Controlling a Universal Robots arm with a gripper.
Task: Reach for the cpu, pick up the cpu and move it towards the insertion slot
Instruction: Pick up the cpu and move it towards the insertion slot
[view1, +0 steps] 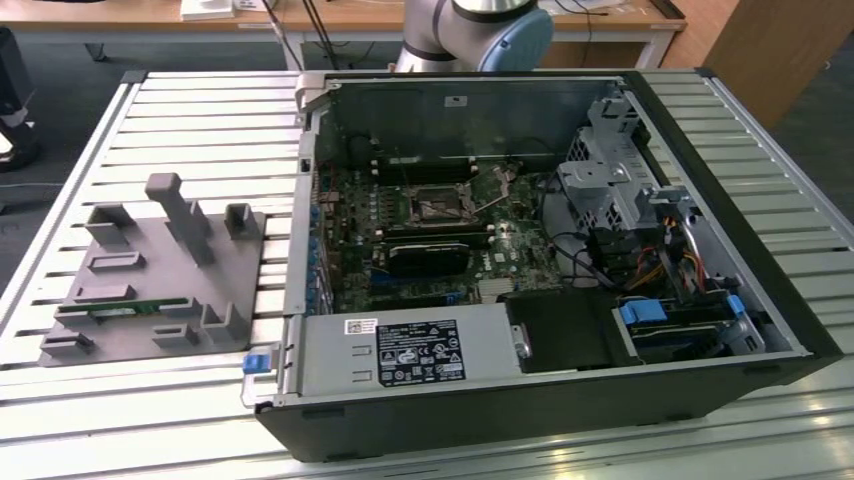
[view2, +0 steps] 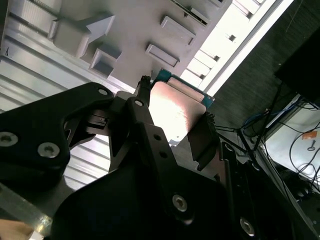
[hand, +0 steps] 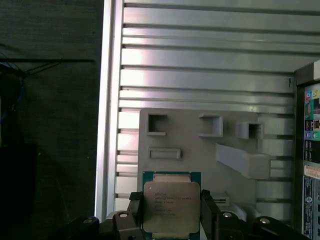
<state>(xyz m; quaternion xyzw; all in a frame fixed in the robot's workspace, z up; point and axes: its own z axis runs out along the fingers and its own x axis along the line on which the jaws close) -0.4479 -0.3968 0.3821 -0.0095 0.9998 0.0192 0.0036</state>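
1. We've got the gripper (hand: 171, 223) clenched on the cpu (hand: 171, 202), black fingers (view2: 145, 125) pressing its two opposite edges.
2. The cpu hangs above the grey fixture tray (hand: 195, 155) on the slatted table (hand: 200, 75).
3. In the exterior view, the insertion slot (view1: 438, 207) sits inside the open computer case (view1: 467, 400), well apart from that tray.

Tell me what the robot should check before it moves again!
1. The cpu sits between the fingers, gripped on two sides: ok.
2. The cpu is lifted off the grey tray: ok.
3. The insertion slot looks empty in the exterior view: ok.
4. The cpu is above the insertion slot: not ok. It hangs over the grey tray, beside the computer case.
5. The cpu's underside is clean: cannot tell.
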